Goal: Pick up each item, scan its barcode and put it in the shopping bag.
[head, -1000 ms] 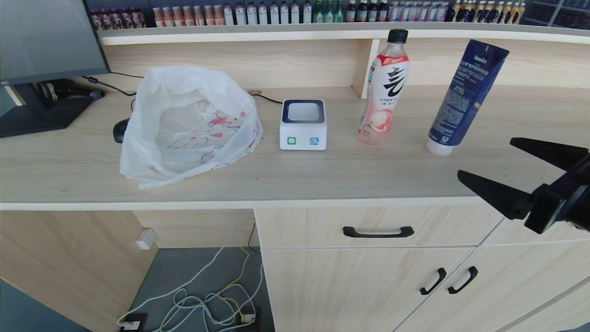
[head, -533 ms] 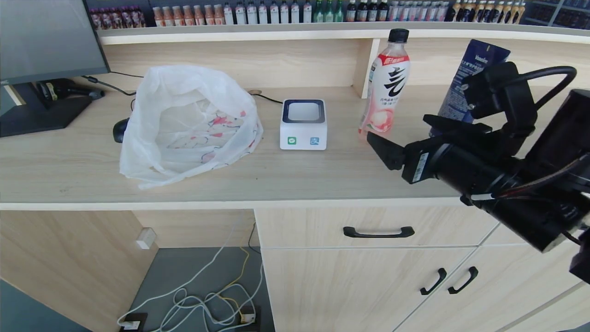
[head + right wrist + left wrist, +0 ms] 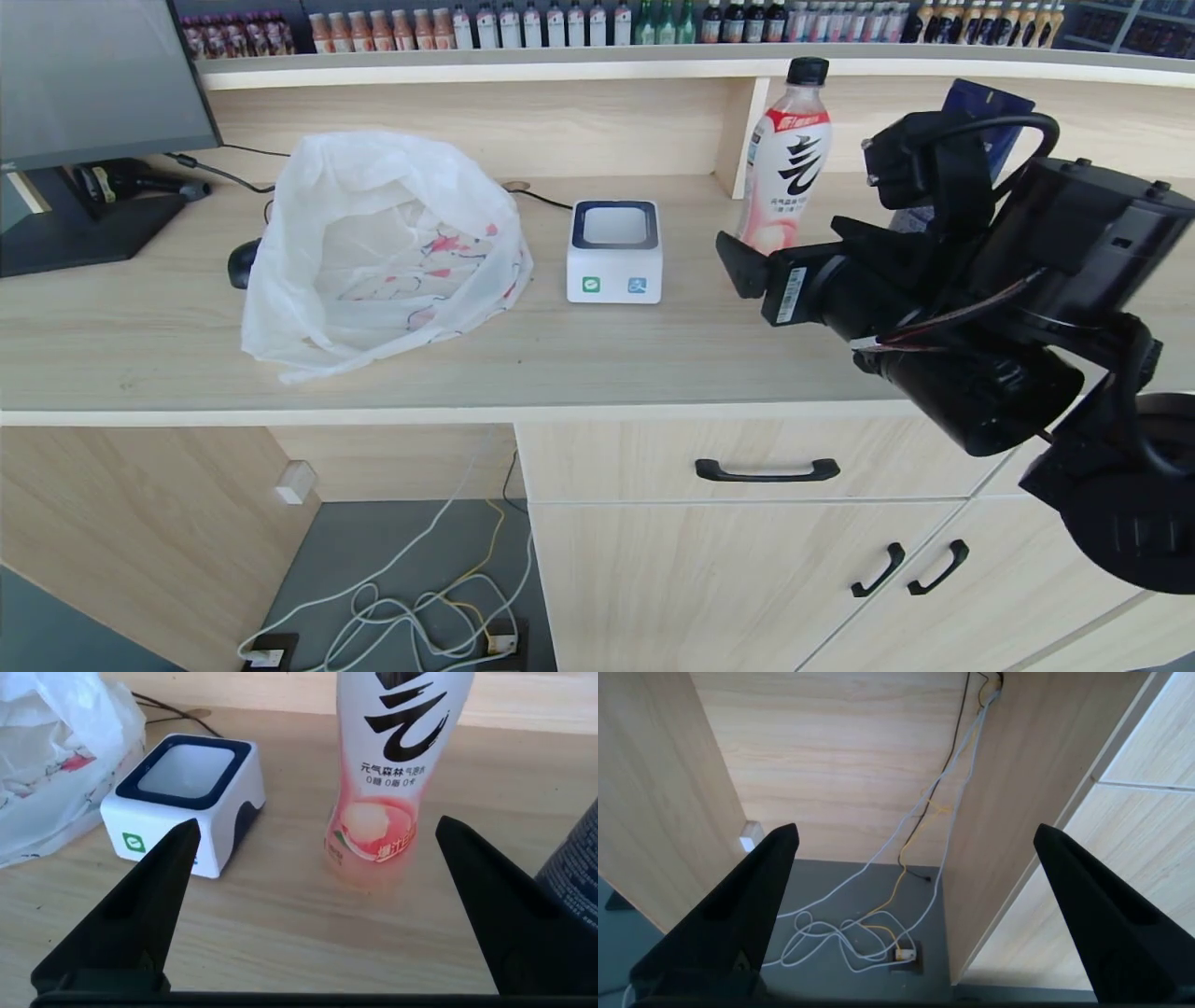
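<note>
A pink drink bottle (image 3: 786,159) (image 3: 397,775) with a black cap stands upright on the wooden counter (image 3: 560,345). Right of it a dark blue tube (image 3: 990,103) (image 3: 577,863) stands mostly hidden behind my right arm. The white barcode scanner (image 3: 614,252) (image 3: 187,803) sits mid-counter, and an open white plastic shopping bag (image 3: 383,252) (image 3: 51,765) lies to its left. My right gripper (image 3: 747,261) (image 3: 318,919) hovers open just in front of the bottle, empty. My left gripper (image 3: 920,919) is open below counter level, facing cables on the floor.
A monitor (image 3: 93,75) on a black stand occupies the counter's far left, with a black mouse (image 3: 243,264) beside the bag. A raised shelf (image 3: 653,65) with several bottles runs along the back. Cabinet drawers with black handles (image 3: 766,469) sit below.
My right arm has moved level over the counter and leftward, bringing its open gripper close in front of the pink bottle. The items have not moved.
</note>
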